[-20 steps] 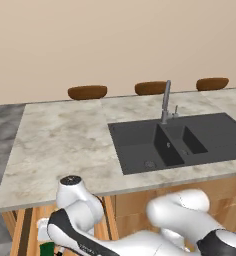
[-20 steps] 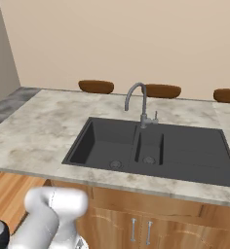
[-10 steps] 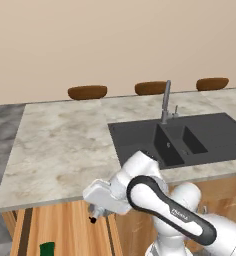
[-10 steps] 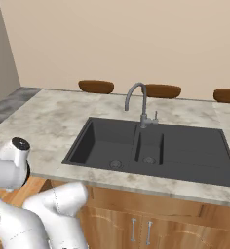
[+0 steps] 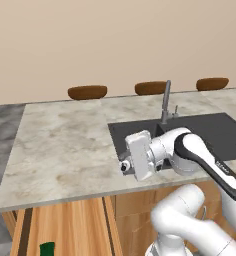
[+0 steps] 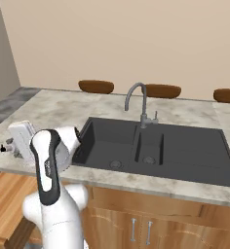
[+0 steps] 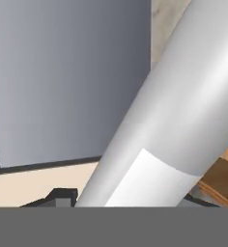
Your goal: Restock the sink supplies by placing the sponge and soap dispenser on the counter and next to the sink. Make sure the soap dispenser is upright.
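My gripper (image 5: 126,166) hangs at counter height over the front edge of the marble counter (image 5: 65,145), just left of the dark double sink (image 5: 225,130). It is shut on the soap dispenser (image 7: 174,111), a light-grey cylinder that runs slantwise between the finger tips in the hand view. From the right base view the soap dispenser (image 6: 9,145) sticks out sideways from the gripper (image 6: 10,144), tilted and with its dark nozzle pointing left. The green sponge (image 5: 47,248) lies low down below the counter's left end. The sink (image 6: 185,151) holds nothing.
A grey metal faucet (image 5: 166,100) stands behind the basins. Three brown stool seats (image 5: 87,92) line the counter's far side. Light wooden cabinet fronts (image 5: 75,225) sit under the slab. Grey floor (image 5: 2,130) lies to the left.
The arm has swung up from low in front of the cabinets to counter height. The hand now sits at the counter's front edge, left of the sink.
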